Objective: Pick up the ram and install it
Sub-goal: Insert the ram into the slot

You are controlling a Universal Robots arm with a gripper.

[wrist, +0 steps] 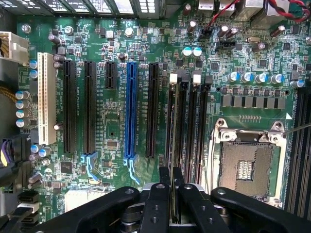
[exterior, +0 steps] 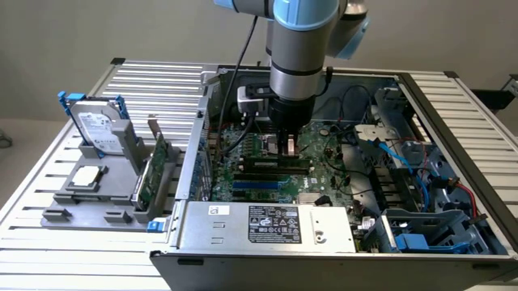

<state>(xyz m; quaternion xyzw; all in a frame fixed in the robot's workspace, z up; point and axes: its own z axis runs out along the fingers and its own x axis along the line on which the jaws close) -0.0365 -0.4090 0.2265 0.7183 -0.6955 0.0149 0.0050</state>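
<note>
The ram (exterior: 273,162) is a long, thin green stick. It is right under my gripper (exterior: 283,144), deep inside the big open computer case (exterior: 453,106). In the wrist view I see the ram (wrist: 172,199) from its thin edge. The gripper (wrist: 171,177) has its two black fingers (wrist: 164,187) pressed together on it, one on each side.

The ram hangs over the long black ram slots (wrist: 187,126), and it runs the same way they do. I cannot tell if it has gone into a slot yet. Just beside those slots is the square silver chip socket (wrist: 248,165), and on the other side is a blue slot (wrist: 130,111).

All of these sit on the green motherboard (exterior: 324,176), which lies flat on the bottom of the case. The case also holds a gray power box (exterior: 267,224) at the front and some blue cables (exterior: 396,154) toward the exterior view's right.

Outside the case, on the exterior view's left, is a gray tray (exterior: 60,197). In it a hard drive (exterior: 97,127) stands up, a small square chip (exterior: 85,176) lies flat, and a wider green card (exterior: 154,167) stands on its edge.
</note>
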